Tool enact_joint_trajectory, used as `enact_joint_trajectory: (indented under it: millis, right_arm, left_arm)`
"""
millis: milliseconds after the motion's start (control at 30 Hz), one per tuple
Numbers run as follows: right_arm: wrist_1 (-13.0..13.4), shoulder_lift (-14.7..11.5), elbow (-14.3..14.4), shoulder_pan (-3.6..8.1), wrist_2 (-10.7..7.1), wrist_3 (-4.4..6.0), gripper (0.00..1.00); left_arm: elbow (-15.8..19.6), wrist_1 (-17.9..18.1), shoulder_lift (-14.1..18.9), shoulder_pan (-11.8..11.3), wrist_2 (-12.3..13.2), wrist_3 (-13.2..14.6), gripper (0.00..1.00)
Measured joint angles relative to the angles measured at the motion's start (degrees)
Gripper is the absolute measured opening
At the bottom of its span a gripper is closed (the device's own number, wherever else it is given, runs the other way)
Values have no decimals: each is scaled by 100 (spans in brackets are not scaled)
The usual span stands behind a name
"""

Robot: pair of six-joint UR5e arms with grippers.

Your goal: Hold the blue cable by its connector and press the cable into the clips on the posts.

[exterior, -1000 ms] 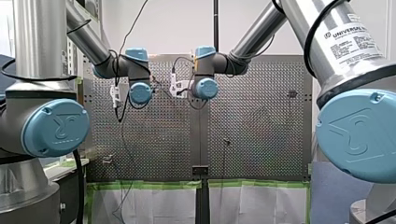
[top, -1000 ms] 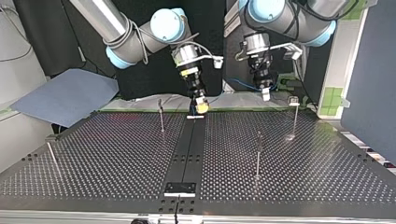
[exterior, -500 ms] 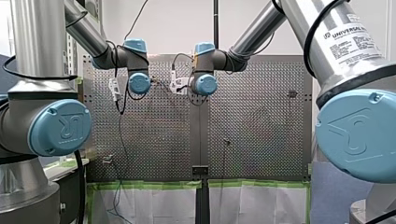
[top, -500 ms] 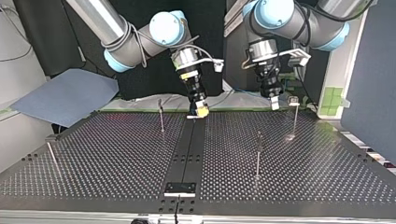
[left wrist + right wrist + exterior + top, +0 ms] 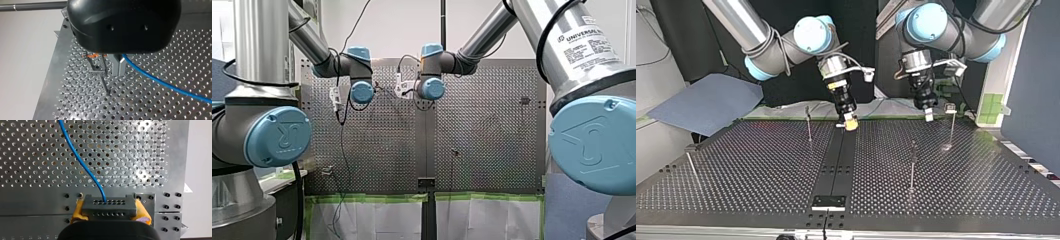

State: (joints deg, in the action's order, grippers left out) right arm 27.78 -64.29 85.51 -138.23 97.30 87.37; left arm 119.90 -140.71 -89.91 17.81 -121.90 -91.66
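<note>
1. Table. The perforated table (image 5: pixel 761 165) fills the lower half of the top view. A dark strip runs down its centre.

2. Arms. In the top view my right arm (image 5: pixel 786 45) enters at the upper left of the frame. My left arm (image 5: pixel 956 35) enters at the upper right. Both wrists point down at the far edge of the table.

3. Grippers. My right gripper (image 5: pixel 850 123) hangs at the upper centre of the top view, just above the far end of the dark strip. In the right wrist view its yellow pads (image 5: pixel 78 212) are clamped on the two ends of a grey connector (image 5: pixel 109 206). My left gripper (image 5: pixel 928 115) hangs at the upper right of centre in the top view. In the left wrist view its metal fingers (image 5: pixel 118 67) stand together on the cable.

4. Posts. Four thin posts stand on the table in the top view:
- one left of my right gripper (image 5: pixel 809 127);
- one just right of my left gripper (image 5: pixel 951 127);
- one right of centre (image 5: pixel 912 167);
- one at the left edge (image 5: pixel 691 167).

5. Cable. The blue cable (image 5: pixel 77 155) leaves the connector and runs away over the table. In the left wrist view it trails sideways from the left fingers, just beside a post with an orange clip (image 5: pixel 91 56). It sits in no clip.
</note>
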Motion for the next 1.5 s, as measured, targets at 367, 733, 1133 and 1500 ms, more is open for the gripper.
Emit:
enact_joint_trajectory:
  millis: [367, 733, 1133, 1500]
  right_arm:
    - [-321, 36, -445, 113, -9, 48, 0]
    - [-632, 299, -864, 167, -42, 58, 0]
    - [-731, 329, -1110, 177, -86, 93, 0]
    - [-754, 340, -1152, 269, -118, 182, 0]
  left_arm:
    - [-323, -282, -11, -230, 144, -54, 1]
    - [-516, -474, -92, -629, 627, -238, 1]
    - [-723, -648, -229, -637, 1119, -176, 1]
    - [-782, -661, -230, -589, 1415, -159, 1]
